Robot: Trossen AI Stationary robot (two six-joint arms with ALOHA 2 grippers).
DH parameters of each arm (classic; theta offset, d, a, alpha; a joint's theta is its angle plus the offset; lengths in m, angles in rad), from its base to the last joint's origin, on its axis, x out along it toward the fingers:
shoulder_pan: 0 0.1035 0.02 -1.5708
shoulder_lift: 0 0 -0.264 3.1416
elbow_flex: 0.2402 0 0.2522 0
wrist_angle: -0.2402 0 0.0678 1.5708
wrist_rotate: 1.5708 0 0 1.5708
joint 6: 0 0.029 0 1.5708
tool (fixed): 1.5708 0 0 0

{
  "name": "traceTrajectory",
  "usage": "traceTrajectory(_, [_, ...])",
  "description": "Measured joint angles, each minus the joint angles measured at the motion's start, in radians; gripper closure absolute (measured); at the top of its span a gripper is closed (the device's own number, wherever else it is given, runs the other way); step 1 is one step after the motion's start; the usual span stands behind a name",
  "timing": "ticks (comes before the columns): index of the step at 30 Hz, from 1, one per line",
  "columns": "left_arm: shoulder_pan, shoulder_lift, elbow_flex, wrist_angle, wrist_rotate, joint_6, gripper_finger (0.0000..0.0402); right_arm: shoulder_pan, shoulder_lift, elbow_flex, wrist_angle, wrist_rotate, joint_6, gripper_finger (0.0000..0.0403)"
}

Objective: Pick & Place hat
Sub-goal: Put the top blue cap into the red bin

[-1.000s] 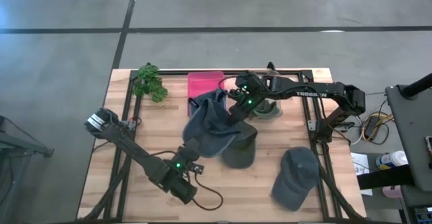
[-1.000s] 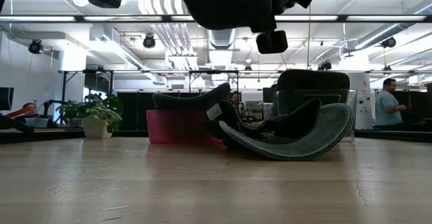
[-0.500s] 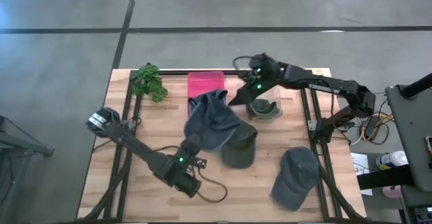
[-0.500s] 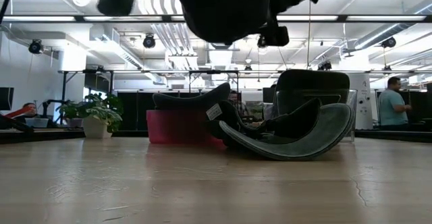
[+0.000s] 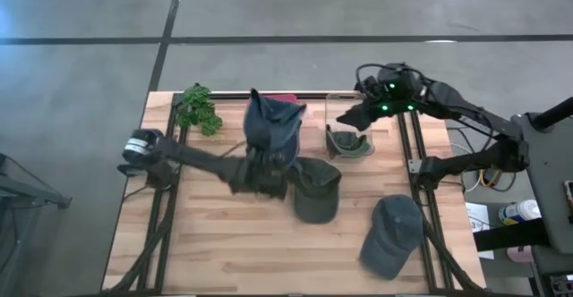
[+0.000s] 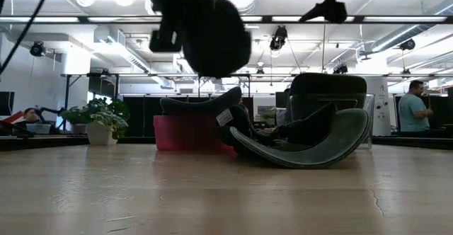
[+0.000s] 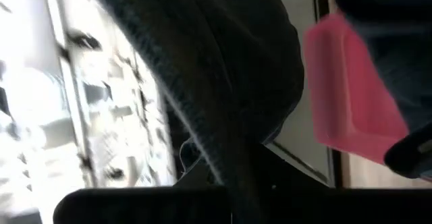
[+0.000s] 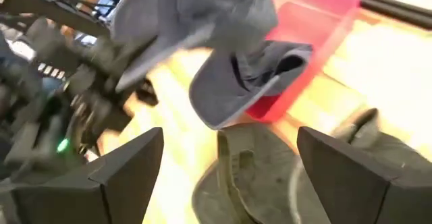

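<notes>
Step in hand, by my judgement: the carry. I had a blue-grey hat raised off the tabletop and held over the pink bin at the far edge, so pick was done and place was not.

My left gripper was clamped on the lower part of that hat; the left wrist view showed the dark fabric running straight down between my fingers, with the pink bin just beyond it. In the low view the hat hung clear of the table surface.

My right gripper stood near the far right corner, above the clear container with an olive cap in it. Its fingers were spread wide and held nothing.

Two further caps lay on the tabletop: a dark green one near the centre, just beside my left gripper, and a grey one towards the near right corner. A potted plant stood at the far left corner.

Next move, as I judged it: bring the hat squarely over the bin opening, lower it and release. The hat hung long and loose, so it could drape over the bin's rim.
</notes>
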Motion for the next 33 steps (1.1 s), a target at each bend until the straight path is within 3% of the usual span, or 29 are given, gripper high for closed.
traceTrajectory(5, [0.186,0.001,-0.01,0.003,0.036,-0.018,0.0383,0.0,-0.06,-0.005,-0.026,0.04,-0.001,0.0073])
traceTrajectory(9, [0.276,0.001,-0.013,0.037,0.136,-0.023,0.0383,0.0,-0.077,-0.009,-0.026,0.04,0.0,0.0074])
traceTrajectory(14, [0.285,0.002,-0.009,0.109,0.332,-0.022,0.0383,-0.001,-0.07,-0.031,-0.034,0.041,0.031,0.0074])
traceTrajectory(17, [0.277,0.002,0.004,0.11,0.391,-0.02,0.0386,-0.001,-0.069,-0.053,-0.034,0.041,0.05,0.0074])
traceTrajectory(23, [0.296,0.002,0.02,0.026,0.554,-0.099,0.0392,-0.001,-0.07,-0.08,-0.033,0.041,0.078,0.0074])
traceTrajectory(33, [0.296,0.01,-0.031,0.078,0.593,-0.108,0.039,-0.001,-0.07,-0.102,-0.028,0.063,0.114,0.0074])
